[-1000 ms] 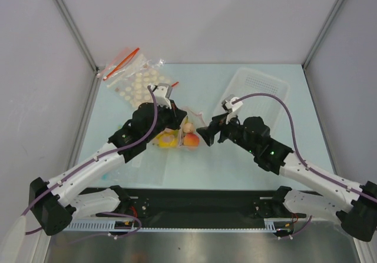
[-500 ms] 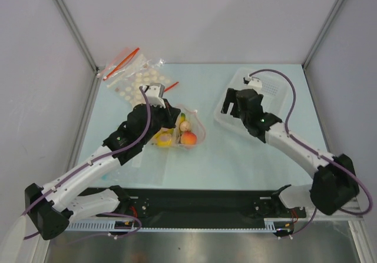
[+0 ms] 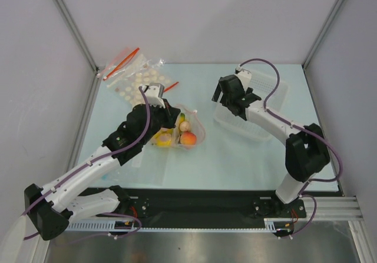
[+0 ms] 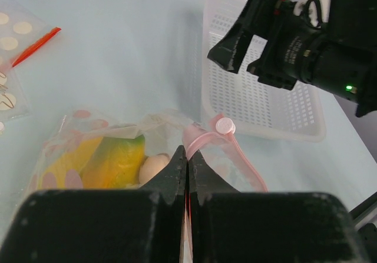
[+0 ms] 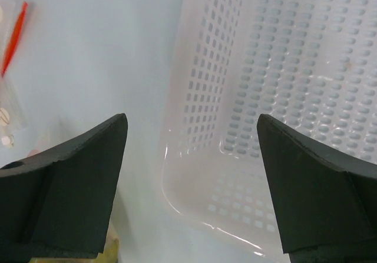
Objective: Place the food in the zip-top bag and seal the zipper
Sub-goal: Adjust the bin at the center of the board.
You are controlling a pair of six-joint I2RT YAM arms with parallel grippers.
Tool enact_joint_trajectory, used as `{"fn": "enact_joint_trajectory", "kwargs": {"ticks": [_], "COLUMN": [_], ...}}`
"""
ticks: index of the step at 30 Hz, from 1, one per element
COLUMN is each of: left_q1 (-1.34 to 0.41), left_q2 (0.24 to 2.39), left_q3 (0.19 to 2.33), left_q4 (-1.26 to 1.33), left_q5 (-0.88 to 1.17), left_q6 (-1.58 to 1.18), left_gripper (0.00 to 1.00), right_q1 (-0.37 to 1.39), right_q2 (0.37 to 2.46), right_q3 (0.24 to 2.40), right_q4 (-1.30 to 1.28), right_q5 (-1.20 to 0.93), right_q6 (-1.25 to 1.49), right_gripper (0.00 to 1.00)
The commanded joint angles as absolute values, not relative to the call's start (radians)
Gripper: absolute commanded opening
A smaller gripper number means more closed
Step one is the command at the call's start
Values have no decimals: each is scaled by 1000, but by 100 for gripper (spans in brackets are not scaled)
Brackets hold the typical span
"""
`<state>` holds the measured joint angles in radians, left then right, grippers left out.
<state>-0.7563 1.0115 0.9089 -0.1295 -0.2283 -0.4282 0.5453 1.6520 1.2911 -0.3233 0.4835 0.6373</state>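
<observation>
The zip-top bag [image 3: 197, 129] lies at mid-table with food inside: an orange-red peach [image 3: 188, 138], a yellow banana bunch [image 3: 165, 138] and a small beige piece [image 3: 185, 126]. The left wrist view shows the green-yellow mango [image 4: 121, 160] and the beige piece [image 4: 154, 169] through the plastic. My left gripper [image 3: 171, 115] is shut on the bag's pink zipper strip [image 4: 235, 154], whose round slider [image 4: 224, 125] sits just beyond my fingertips. The strip loops open to the right. My right gripper [image 3: 222, 92] is open and empty, hovering over the near-left corner of the white basket [image 5: 283, 69].
The white perforated basket [image 3: 271, 98] stands at the back right. A clear bag of cream discs with red strips [image 3: 138, 80] lies at the back left. The enclosure walls stand close on both sides.
My right arm has swung away from the bag, back and right to the basket's left corner, gripper open. My left gripper stays pinched on the bag's zipper edge.
</observation>
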Motion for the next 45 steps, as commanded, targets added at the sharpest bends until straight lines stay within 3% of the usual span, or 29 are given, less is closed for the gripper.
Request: {"fn": "enact_joint_trajectory", "kwargs": {"ticks": [1,7,10,13,14,19,25,29,35,37,38,40,41,43,45], "left_q1": [-750,-750,-752,-752,-752,-752,-752,-752,-750,-752,-752,-752,-752,-752,-752], "left_q2": [997,994,994,994,994,991,992,996,1003,1002,999,996,994,993,997], "left_q3": [919,919,917,919,920,920,919,917,920,920,920,920,920,920,919], "left_q4": [-86,-84,-84,-84,-84,-84,-83,-81,-81,-83,-84,-84,-83,-84,-83], "left_q5": [-221,-216,-213,-209,-207,-202,-201,-201,-198,-199,-198,-195,-192,-189,-186], "left_q6": [-439,-437,-437,-437,-437,-439,-439,-437,-437,-436,-436,-436,-436,-436,-434], "left_gripper": [1,1,2,1,1,1,1,1,1,1,1,1,1,1,1], "right_q1": [541,549,542,541,543,569,535,529,508,456,440,426,437,459,503], "right_q2": [1736,1896,1934,1904,1890,1775,1637,1571,1618,1626,1626,1600,1582,1524,1494], "right_q3": [1374,1500,1519,1482,1468,1394,1240,1166,1230,1241,1239,1209,1192,1157,1138], "right_q4": [-365,-472,-492,-470,-454,-422,-336,-281,-351,-364,-365,-341,-322,-270,-264], "right_q5": [505,580,586,610,603,575,385,393,521,478,454,389,371,364,385], "right_q6": [712,733,718,652,619,430,342,308,284,284,291,292,279,259,233], "right_gripper": [95,92,85,69,57,25,0,0,0,1,11,42,67,79,82]}}
